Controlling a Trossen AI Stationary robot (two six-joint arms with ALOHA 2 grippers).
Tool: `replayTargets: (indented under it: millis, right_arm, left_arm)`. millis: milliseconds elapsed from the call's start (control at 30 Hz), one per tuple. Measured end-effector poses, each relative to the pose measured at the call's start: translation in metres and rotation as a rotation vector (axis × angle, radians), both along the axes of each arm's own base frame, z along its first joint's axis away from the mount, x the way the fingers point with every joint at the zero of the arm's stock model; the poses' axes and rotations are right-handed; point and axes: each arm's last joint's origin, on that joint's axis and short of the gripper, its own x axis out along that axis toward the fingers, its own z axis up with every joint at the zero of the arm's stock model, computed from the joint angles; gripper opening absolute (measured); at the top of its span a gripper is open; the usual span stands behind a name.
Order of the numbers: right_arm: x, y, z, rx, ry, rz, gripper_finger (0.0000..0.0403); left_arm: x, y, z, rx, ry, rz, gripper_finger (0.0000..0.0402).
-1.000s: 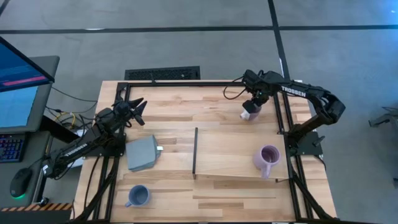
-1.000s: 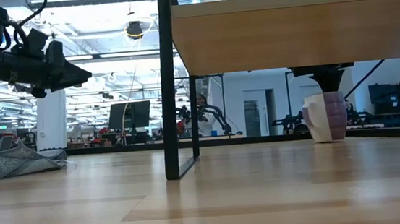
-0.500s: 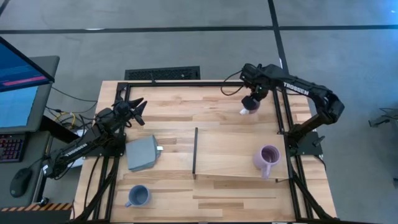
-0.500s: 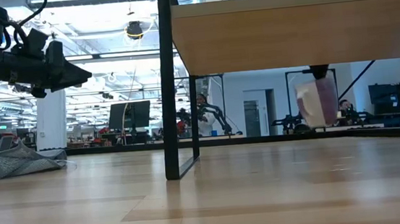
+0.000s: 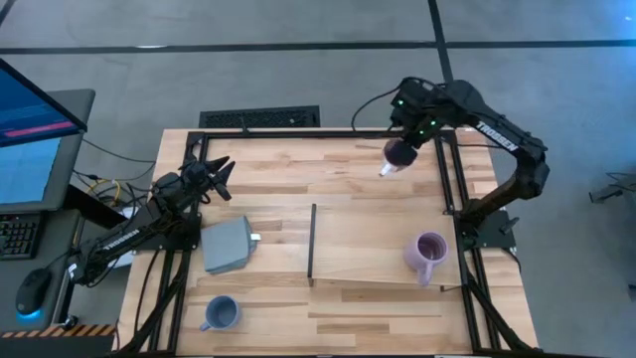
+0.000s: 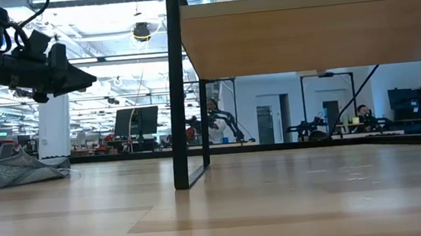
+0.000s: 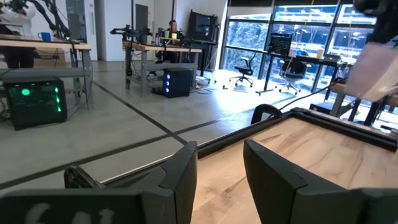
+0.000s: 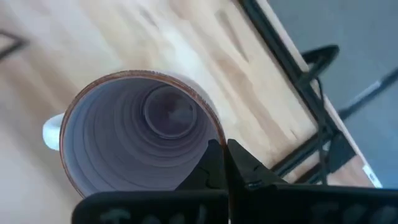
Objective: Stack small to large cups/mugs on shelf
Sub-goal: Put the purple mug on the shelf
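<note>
Lavender mug (image 8: 140, 143) hangs above the far-right worktop (image 5: 338, 169), rim clenched by right end effector (image 5: 401, 151) for carrying shelfward.

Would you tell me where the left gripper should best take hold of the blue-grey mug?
Probably come from straight above and pinch the rim of the blue-grey mug on the side away from its handle: it stands upright, mouth open, handle toward the table's left edge. The left gripper is open; the right gripper pinches the held lavender mug likewise.
</note>
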Motion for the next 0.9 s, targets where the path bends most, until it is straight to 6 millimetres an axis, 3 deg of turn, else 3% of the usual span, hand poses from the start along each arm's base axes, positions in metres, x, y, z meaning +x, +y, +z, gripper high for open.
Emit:
replayTargets:
  millis: [267,900]
  right_arm:
    - [0.008,0.040,0.044,0.038,-0.224,0.264,0.0001]
    - [0.029,0.138,0.043,0.203,-0.240,0.351,0.0001]
  left_arm:
    - [0.000,0.000,0.000,0.000,-0.002,0.017,0.0121]
    - [0.000,0.000,0.000,0.012,0.010,0.024,0.0121]
